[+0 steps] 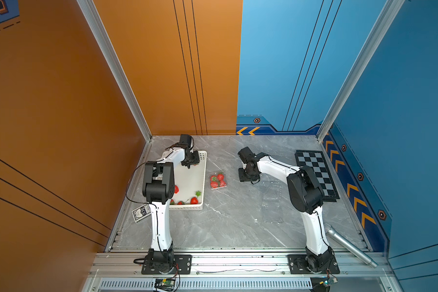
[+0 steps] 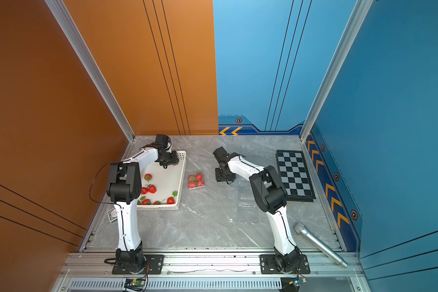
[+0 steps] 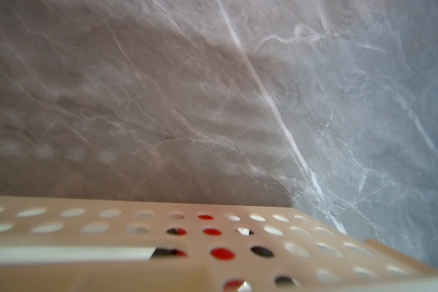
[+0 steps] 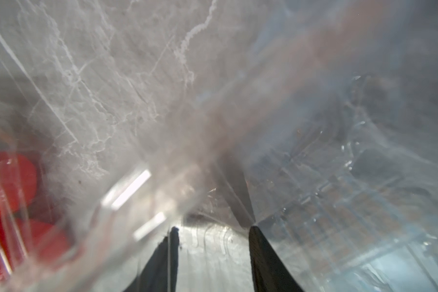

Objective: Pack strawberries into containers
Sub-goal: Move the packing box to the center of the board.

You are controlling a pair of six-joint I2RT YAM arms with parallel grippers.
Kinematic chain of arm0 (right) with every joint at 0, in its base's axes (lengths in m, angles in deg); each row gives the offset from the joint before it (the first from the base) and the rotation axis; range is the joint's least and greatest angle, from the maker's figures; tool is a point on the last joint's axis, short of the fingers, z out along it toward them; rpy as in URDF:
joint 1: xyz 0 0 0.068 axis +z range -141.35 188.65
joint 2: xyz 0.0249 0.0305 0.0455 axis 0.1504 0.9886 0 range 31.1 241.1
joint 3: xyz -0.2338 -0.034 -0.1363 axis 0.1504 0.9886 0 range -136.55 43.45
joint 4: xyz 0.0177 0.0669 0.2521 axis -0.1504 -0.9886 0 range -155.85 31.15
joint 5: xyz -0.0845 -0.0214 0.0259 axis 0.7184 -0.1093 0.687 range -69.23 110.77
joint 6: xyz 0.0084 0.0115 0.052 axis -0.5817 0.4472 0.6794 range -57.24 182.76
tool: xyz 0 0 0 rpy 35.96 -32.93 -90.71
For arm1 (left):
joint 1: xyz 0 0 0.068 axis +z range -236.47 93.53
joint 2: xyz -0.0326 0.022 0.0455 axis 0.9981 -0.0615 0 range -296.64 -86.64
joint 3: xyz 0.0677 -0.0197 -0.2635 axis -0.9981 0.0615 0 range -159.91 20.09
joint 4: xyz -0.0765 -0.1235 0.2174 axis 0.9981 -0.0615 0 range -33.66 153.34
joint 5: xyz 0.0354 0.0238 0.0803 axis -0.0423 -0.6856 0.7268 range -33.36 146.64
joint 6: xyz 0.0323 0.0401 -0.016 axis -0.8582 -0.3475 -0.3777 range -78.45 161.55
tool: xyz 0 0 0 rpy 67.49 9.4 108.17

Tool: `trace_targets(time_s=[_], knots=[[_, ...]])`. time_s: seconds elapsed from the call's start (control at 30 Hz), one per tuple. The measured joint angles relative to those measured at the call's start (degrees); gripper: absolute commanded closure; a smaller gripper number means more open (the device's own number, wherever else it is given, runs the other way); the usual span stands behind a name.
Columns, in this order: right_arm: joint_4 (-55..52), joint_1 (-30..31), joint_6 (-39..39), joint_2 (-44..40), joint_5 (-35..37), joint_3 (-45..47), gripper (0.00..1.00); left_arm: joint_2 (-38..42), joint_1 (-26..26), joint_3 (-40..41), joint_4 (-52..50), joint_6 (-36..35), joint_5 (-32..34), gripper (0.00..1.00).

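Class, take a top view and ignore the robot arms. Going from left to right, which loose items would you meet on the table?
Card deck → white basket → filled clear container → empty clear containers → chessboard → microphone.

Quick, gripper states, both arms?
Left gripper: partly open, whether closing cannot be told, inside the white basket.
Right gripper: open, fingers apart against a clear container.

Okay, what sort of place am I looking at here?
Probably a robotics test booth: left arm and right arm bolted to an aluminium rail, printed wall panels enclosing the table, and unrelated props like a chessboard and microphone.
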Motion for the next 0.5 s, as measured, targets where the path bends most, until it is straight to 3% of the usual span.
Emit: trace_targets(time_s=[0.23,0.5], knots=[[0.2,1.6,0.0,-1.7,-1.4,2.8,0.54,0.0,-0.2,0.0,0.0,0.0,0.0,0.81],[0.0,2.8,-2.1,-7.6,-6.2,10.1,0.54,0.1,-0.2,0.1,0.0,0.0,0.0,0.91]])
